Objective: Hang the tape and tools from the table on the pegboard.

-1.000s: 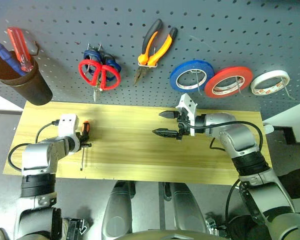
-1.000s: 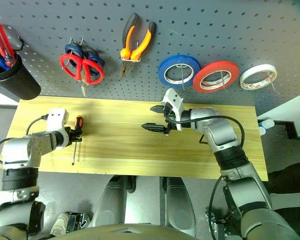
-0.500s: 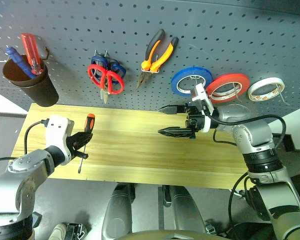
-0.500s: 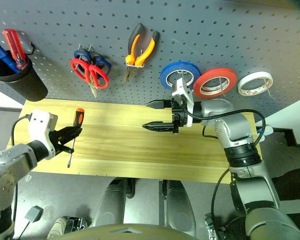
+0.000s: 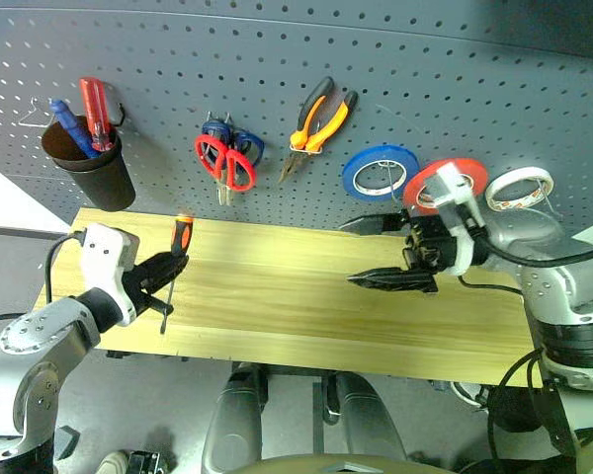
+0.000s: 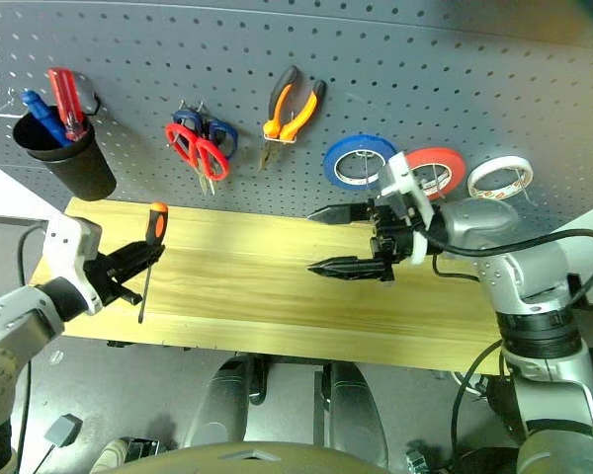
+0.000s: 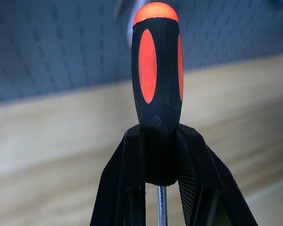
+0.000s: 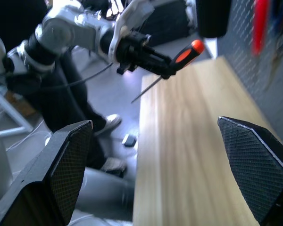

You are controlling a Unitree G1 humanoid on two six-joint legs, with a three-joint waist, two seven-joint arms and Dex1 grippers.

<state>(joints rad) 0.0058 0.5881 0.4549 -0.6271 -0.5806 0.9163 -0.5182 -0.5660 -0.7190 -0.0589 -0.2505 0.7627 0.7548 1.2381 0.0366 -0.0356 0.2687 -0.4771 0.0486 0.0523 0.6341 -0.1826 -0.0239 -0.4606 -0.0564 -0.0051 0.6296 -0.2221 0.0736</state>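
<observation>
Raised off the long light yellowish wooden desk (image 5: pixel 306 296): slim orange-and-black-handled screwdriver (image 5: pixel 173 272), pinched at its handle by left hand (image 5: pixel 163 274); right hand (image 5: pixel 381 252) spread wide, empty, above desk.

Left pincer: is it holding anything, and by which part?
Yes. The left pincer grips the screwdriver at the base of its handle, shaft hanging below. The right pincer is open and empty.

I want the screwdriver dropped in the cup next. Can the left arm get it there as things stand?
Probably yes. The left gripper is shut on the screwdriver, lifted off the table, and the dark cup hangs on the pegboard just above it, with nothing between. Two tools already stand inside, so room is tight.
</observation>
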